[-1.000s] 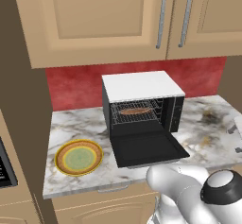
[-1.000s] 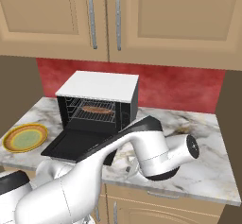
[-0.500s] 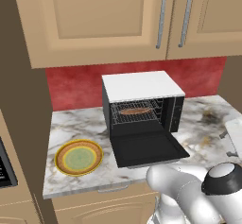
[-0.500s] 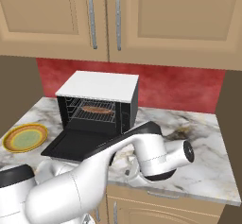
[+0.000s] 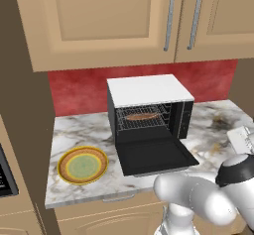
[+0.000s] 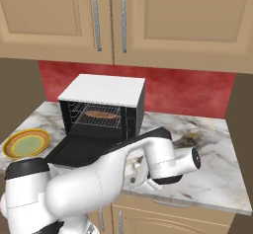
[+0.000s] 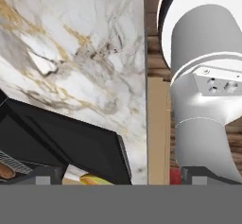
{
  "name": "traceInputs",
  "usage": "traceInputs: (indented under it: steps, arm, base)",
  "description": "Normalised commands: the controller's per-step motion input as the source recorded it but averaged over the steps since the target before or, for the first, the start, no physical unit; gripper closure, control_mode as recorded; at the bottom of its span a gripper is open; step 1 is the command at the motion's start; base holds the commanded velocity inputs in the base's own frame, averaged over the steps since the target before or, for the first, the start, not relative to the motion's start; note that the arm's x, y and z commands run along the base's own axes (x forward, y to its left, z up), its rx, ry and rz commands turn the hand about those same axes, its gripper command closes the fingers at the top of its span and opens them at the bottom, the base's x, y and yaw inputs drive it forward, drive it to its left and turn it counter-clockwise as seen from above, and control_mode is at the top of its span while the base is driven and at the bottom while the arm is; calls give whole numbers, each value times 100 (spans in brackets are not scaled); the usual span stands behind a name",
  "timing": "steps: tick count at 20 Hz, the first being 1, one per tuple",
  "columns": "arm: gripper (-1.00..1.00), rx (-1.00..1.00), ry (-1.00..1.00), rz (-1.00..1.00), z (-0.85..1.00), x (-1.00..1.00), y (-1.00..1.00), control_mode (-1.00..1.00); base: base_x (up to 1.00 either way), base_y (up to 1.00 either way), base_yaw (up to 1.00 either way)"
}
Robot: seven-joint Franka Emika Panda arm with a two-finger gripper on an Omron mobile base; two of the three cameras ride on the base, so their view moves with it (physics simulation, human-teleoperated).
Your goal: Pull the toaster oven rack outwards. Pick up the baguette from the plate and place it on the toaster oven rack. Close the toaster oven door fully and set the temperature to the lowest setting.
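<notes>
Inspection finds the task past its midpoint. The toaster oven point(image 5: 149, 111) stands on the marble desk point(image 5: 87, 132) against the red backsplash, its white top facing up. The baguette point(image 5: 142, 115) lies on the toaster oven rack point(image 5: 141, 120) inside the cavity, and the plate point(image 5: 82, 165), to the left of the oven near the desk's front edge, carries nothing. Placement of the bread therefore appears complete. How far the rack stands pulled out cannot be judged; it looks largely within the cavity. The toaster oven door point(image 5: 156, 156) hangs fully down, lying flat and open toward the desk's front edge, so closing it remains outstanding. The temperature setting on the control strip at the oven's right side is too small to read and is presumed not yet done. The claw point(image 7: 116, 178) has its fingers spread to their widest and holds nothing; in the hand view it looks across the desk's front edge, with a corner of the open door close by. Judged next step: bring the claw under or against the door and swing it shut.
</notes>
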Motion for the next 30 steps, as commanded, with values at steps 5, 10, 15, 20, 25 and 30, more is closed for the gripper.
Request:
traceInputs:
  steps: [5,10,15,20,25,30]
  arm:
    - [-100,9,4,7,-21,27,0,-100]
    - [-100,9,5,7,-19,25,0,-100]
    - [-100,7,6,7,-17,18,0,-100]
    - [-100,4,4,2,-8,5,13,-100]
    - [-100,1,1,0,-1,0,27,-100]
    - [-100,0,4,0,-3,8,33,-100]
  base:
    - [0,0,0]
    - [0,0,0]
    - [0,0,0]
    - [0,0,0]
    - [0,0,0]
    - [0,0,0]
